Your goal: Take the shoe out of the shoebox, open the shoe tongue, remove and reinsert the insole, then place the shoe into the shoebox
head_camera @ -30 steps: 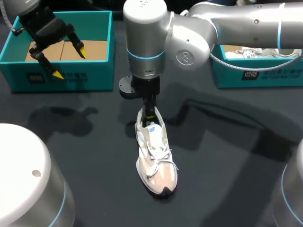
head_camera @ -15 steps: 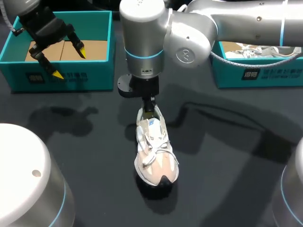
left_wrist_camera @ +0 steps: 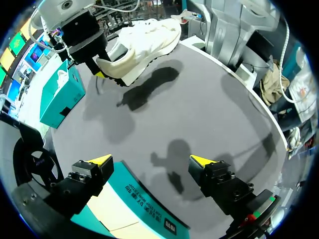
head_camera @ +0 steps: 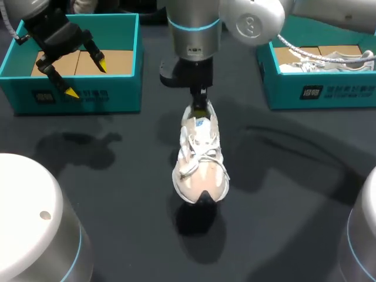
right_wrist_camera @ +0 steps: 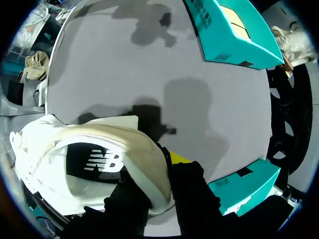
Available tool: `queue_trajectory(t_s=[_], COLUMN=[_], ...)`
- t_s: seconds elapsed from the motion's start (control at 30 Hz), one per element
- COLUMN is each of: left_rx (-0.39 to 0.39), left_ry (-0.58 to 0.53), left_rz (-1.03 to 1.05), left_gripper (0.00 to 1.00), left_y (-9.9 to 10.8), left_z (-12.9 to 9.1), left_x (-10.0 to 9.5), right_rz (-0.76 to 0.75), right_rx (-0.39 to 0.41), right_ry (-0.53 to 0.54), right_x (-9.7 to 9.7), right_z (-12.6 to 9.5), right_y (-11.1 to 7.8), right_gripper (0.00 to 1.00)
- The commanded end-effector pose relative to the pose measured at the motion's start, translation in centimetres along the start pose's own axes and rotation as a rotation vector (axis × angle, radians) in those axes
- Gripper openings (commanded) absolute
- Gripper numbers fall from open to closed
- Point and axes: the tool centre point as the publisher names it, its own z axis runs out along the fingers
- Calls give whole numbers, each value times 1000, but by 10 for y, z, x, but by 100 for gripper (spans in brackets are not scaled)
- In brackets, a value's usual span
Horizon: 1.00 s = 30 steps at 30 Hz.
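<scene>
right arm (head_camera: 194, 23): enters from the upper right of the head view; its last silver link stands upright at the upper middle, wrist pointing straight down
right gripper (head_camera: 200, 107): clamped on the heel collar of the shoe; one finger is inside the opening, and the other, its yellow tip showing in the right wrist view, is pressed to the outside of the heel
shoe (head_camera: 201, 164): white and pale pink trainer with a dark toe, in the middle of the head view, hanging from the gripper clear of the table (head_camera: 294, 205), toe towards the lower edge; its shadow lies apart from it on the dark surface
left arm (head_camera: 26, 7): in the upper left corner, wrist tilted, fingers angled down and outward
left gripper (head_camera: 86, 77): fingers spread wide with nothing between them, poised above the left shoebox
left shoebox (head_camera: 35, 97): teal, upper left, tan cardboard showing inside
right shoebox (head_camera: 317, 91): teal, upper right, with a second shoe (head_camera: 329, 59) lying in it
</scene>
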Motion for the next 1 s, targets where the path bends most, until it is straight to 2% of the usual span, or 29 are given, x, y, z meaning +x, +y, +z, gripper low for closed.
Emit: queue_trajectory(t_s=[0.03,0.4,0.5,0.7,0.83,1.0], left_rx=[-1,-1,-1,-1,-1,-1], left_ry=[2,2,2,2,2,2], left_rz=[1,1,1,1,1,1], left_gripper=[100,100,100,100,100,100], left_y=[0,0,0,0,0,0], left_z=[0,0,0,0,0,0], left_x=[0,0,0,0,0,0], right_rz=[21,21,50,41,26,19], right_rx=[-23,-23,47,105,133,125], right_ry=[10,10,-39,-92,-124,-187], right_x=[-3,-3,-14,-45,-66,-97], right_z=[-14,-14,-30,-58,-77,-105], right_y=[-14,-14,-34,-82,-111,-151], right_gripper=[0,0,0,0,0,0])
